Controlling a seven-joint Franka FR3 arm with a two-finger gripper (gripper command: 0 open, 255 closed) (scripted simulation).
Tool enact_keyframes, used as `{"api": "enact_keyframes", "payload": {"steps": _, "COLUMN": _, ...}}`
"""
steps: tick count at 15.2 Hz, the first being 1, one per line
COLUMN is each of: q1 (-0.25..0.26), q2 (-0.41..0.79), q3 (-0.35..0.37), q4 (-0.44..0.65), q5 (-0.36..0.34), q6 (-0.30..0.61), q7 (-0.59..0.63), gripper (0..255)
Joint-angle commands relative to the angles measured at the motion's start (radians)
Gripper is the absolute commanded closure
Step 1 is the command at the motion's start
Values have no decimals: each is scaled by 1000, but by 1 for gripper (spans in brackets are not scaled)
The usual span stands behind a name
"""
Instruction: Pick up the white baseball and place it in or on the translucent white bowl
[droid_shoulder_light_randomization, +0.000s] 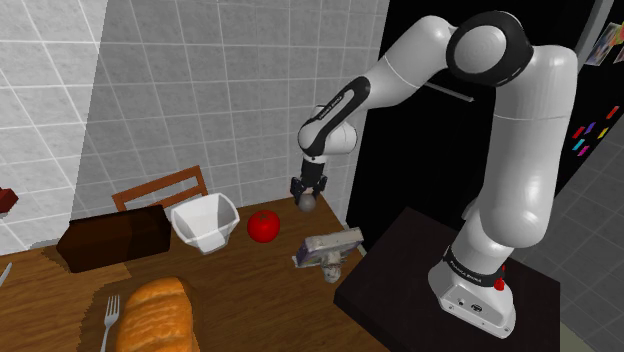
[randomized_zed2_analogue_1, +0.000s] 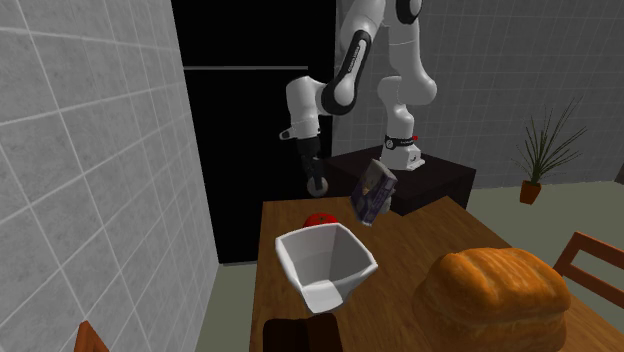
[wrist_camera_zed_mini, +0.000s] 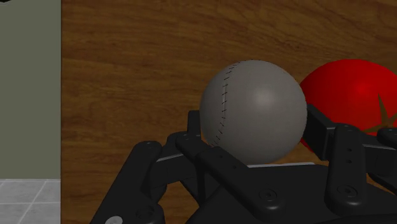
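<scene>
1. Grey, with a dark stitched seam, the baseball (wrist_camera_zed_mini: 254, 111) is seen in the wrist view clasped between the two black fingers (wrist_camera_zed_mini: 196, 141), one pressed against each side.
2. Behind the ball in that view, a red tomato (wrist_camera_zed_mini: 350, 86) is shown lying on the wooden table (wrist_camera_zed_mini: 127, 63).
3. In the shoulder view the baseball (droid_shoulder_light_randomization: 308, 201) is held in the air above the table (droid_shoulder_light_randomization: 250, 290), near the tomato (droid_shoulder_light_randomization: 264, 226). The white, angular bowl (droid_shoulder_light_randomization: 222, 213) stands past the tomato toward that view's left, apart from the ball.
4. Further things are given by the shoulder view: a dark brown box (droid_shoulder_light_randomization: 115, 240), a bread loaf (droid_shoulder_light_randomization: 155, 315), a fork (droid_shoulder_light_randomization: 110, 315) and a small tilted box (droid_shoulder_light_randomization: 330, 248) beside the stand (droid_shoulder_light_randomization: 400, 270).
5. From the second exterior view the bowl (randomized_zed2_analogue_1: 295, 265) is looked into, and its hollow is seen to hold nothing. The baseball (randomized_zed2_analogue_1: 319, 186) hangs above the tomato (randomized_zed2_analogue_1: 320, 218) at the table's far end, against a black area. A potted plant (randomized_zed2_analogue_1: 540, 150) stands by the tiled wall.
</scene>
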Motion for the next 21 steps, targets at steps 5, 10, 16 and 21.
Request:
{"api": "enact_keyframes", "payload": {"steps": 5, "q1": 4, "q2": -75, "q3": -13, "q4": -4, "q5": -33, "q6": -68, "q7": 36, "gripper": 255}}
{"api": "enact_keyframes", "payload": {"steps": 10, "q1": 6, "q2": -129, "q3": -20, "q4": 2, "q5": -59, "q6": -126, "q7": 65, "gripper": 255}}
{"api": "enact_keyframes", "payload": {"steps": 16, "q1": 6, "q2": -189, "q3": -26, "q4": 17, "q5": -86, "q6": -197, "q7": 96, "gripper": 255}}
{"api": "enact_keyframes", "payload": {"steps": 21, "q1": 5, "q2": -230, "q3": -30, "q4": 35, "q5": -104, "q6": -254, "q7": 119, "gripper": 255}}
